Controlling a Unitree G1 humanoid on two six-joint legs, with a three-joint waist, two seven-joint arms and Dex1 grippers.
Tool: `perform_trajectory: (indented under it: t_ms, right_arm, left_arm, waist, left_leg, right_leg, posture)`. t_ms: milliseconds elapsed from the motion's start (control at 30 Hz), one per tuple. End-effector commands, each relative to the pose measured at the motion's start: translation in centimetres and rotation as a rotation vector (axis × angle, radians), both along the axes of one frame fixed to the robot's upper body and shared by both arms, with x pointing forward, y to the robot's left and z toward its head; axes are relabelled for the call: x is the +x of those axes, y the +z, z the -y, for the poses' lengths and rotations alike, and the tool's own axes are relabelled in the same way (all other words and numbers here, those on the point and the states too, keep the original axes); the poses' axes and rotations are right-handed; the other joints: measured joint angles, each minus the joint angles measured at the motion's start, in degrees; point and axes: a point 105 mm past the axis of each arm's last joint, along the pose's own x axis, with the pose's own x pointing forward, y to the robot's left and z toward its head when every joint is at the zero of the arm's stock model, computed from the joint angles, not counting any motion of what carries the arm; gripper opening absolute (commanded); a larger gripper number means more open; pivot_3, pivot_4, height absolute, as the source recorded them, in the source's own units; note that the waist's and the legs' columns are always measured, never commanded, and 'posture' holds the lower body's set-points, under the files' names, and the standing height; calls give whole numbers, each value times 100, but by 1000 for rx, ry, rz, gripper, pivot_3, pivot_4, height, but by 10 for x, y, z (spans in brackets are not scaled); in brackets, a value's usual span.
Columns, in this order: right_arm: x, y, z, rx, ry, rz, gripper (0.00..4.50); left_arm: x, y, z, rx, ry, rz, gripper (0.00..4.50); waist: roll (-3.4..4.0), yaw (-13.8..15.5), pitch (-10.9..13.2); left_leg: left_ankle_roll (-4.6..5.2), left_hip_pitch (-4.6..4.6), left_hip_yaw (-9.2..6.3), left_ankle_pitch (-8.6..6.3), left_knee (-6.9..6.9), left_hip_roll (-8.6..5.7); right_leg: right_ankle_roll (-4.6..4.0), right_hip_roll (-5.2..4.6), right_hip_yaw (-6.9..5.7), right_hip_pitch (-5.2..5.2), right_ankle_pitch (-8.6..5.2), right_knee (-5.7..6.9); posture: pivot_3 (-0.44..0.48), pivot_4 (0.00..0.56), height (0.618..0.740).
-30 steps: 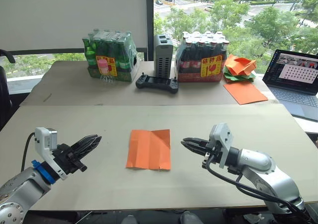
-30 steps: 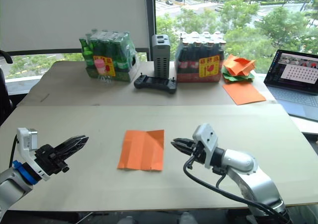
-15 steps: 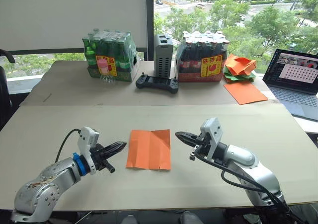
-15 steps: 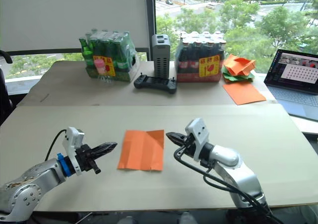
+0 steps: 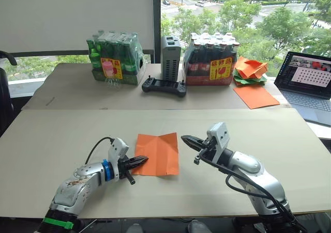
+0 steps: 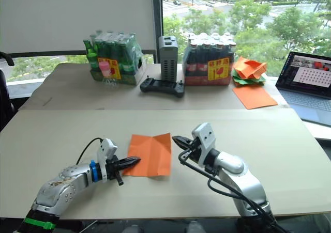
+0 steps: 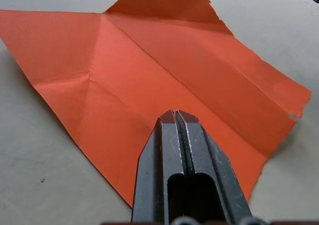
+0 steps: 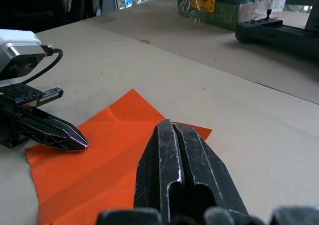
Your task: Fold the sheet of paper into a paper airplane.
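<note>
I had the left hand [image 5: 140, 161] pressed together, tip over the sheet of paper's [image 5: 158, 153] near-left corner; right hand [image 5: 186, 140] was together just right of it.

The sheet of paper [image 5: 156, 154] was thin, matt orange paper, creased in straight lines, its one short edge slightly ragged. It lay on a table [image 5: 62, 135] covered in matt beige board — smooth, with faint specks. The left gripper [image 7: 175, 116] had black plastic fingers with a dull sheen and fine scuffs; the right gripper [image 8: 172, 126] looked the same. Both arms wore brushed silver metal shells, the left one worn and spotted. The bottle packs [image 5: 115, 57] behind were wrapped in glossy clear film.
</note>
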Motion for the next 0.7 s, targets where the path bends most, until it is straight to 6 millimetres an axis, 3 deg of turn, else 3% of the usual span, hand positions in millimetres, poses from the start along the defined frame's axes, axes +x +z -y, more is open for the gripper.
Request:
perform_trajectory:
  t_ms: [33, 100, 233, 700]
  right_arm:
    - [-3, 11, 1, 7, -6, 41, 0]
    - [-4, 9, 2, -5, -10, 33, 0]
    - [-5, -14, 6, -123, -6, -18, 0]
    - [-1, -41, -3, -238, 8, -99, 0]
  left_arm:
    - [-1, -7, 4, 29, -18, -11, 52]
    - [-1, -9, 3, 36, -13, -13, 52]
    - [0, -13, -3, 48, 18, -18, 52]
    - [-4, -14, -11, 48, 50, -18, 52]
  waist:
    - [1, 15, -1]
    - [2, 23, -1]
    - [4, 29, -3]
    - [12, -27, -7]
  left_leg:
    - [0, 0, 0, 0, 1, 0]
    - [0, 1, 0, 0, 1, 0]
    - [0, 3, 0, 0, 2, -1]
    - [0, 14, 0, 0, 1, 0]
  right_leg:
    - [0, 0, 0, 1, 0, 0]
    - [1, -1, 0, 2, 0, 1]
    - [2, -1, 0, 5, 0, 0]
    - [2, 0, 0, 10, 0, 4]
  posture:
    - [0, 150, 740]
    - [0, 150, 740]
    - [0, 150, 740]
    - [0, 150, 740]
